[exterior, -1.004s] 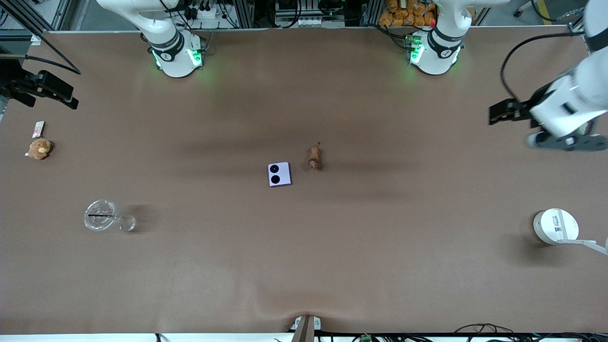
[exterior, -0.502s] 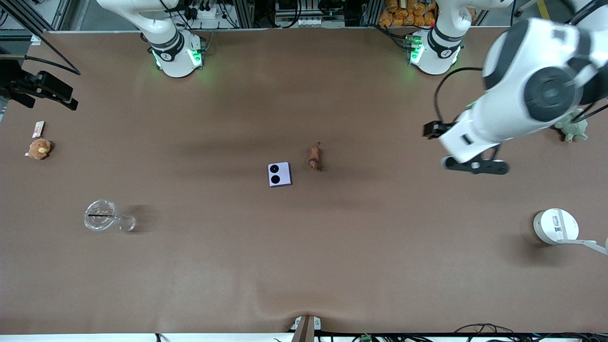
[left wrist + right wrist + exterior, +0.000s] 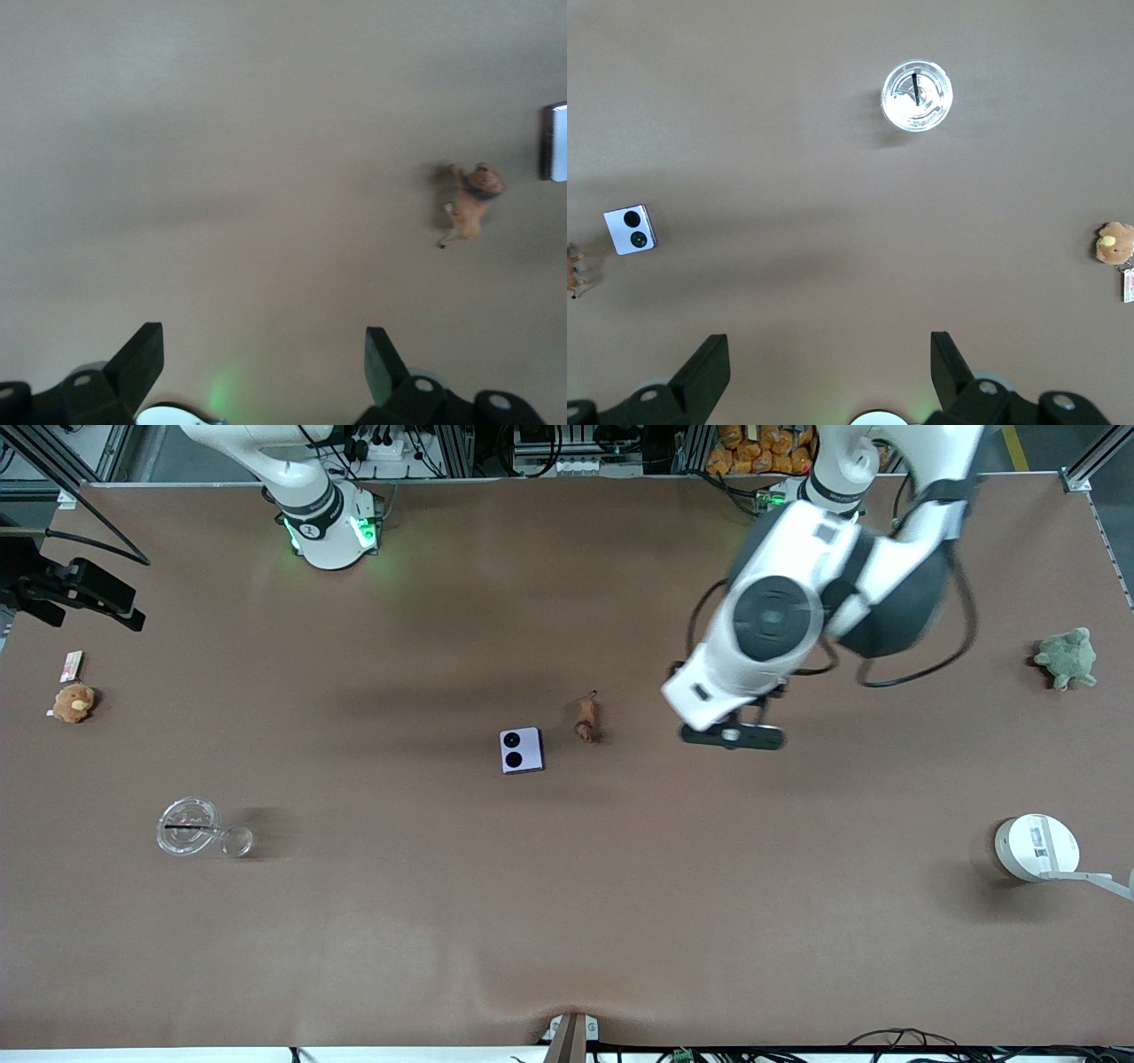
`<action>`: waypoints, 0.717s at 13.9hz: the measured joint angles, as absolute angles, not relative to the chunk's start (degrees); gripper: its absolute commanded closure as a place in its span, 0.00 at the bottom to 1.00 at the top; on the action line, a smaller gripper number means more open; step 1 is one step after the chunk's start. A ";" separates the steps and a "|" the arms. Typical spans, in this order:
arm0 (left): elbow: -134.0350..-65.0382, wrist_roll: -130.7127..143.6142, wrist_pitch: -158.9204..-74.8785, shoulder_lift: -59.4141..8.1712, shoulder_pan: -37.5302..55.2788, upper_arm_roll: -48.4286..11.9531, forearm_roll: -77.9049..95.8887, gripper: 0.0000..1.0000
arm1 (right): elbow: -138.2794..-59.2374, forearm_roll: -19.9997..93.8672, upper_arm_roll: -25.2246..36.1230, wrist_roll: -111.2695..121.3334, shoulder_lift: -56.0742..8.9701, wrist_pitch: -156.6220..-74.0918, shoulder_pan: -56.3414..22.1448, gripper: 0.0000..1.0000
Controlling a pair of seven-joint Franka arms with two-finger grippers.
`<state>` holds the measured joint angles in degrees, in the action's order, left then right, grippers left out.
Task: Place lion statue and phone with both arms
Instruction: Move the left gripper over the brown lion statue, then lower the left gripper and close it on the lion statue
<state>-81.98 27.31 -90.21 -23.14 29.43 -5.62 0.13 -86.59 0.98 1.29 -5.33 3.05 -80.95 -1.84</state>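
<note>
The lion statue (image 3: 585,719), a tiny orange-brown figurine, lies near the table's middle. The pale-lilac phone (image 3: 520,750) with two black circles lies beside it, slightly nearer the front camera and toward the right arm's end. My left gripper (image 3: 731,733) hangs open and empty over bare table, beside the lion toward the left arm's end. The left wrist view shows its spread fingers (image 3: 146,350), the lion (image 3: 474,199) and the phone's edge (image 3: 556,142). My right gripper (image 3: 828,345) waits open and high, and sees the phone (image 3: 630,230) and the lion (image 3: 576,270).
A green plush turtle (image 3: 1066,657) and a round white device (image 3: 1036,848) sit at the left arm's end. A clear glass cup (image 3: 188,825) and a tan plush toy (image 3: 73,702) with a paper tag (image 3: 71,664) sit at the right arm's end.
My left arm has swung in from the left arm's end of the table toward the lion, uncovering the green turtle. The right arm, lion and phone have not moved.
</note>
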 measured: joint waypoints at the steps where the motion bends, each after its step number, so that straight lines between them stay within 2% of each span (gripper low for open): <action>1: -81.96 30.15 -92.65 -24.31 31.75 -5.53 -0.13 0.00 | -86.59 0.98 1.29 -5.33 3.04 -80.95 -1.84 0.00; 5: -81.76 40.44 -101.45 -29.64 40.38 -5.39 -2.59 0.00 | -86.63 0.98 1.30 -5.33 2.71 -80.95 -1.84 0.00; 10: -81.68 47.25 -109.59 -37.88 44.14 -5.22 -3.71 0.00 | -86.67 0.98 1.34 -5.33 2.46 -80.93 -1.83 0.00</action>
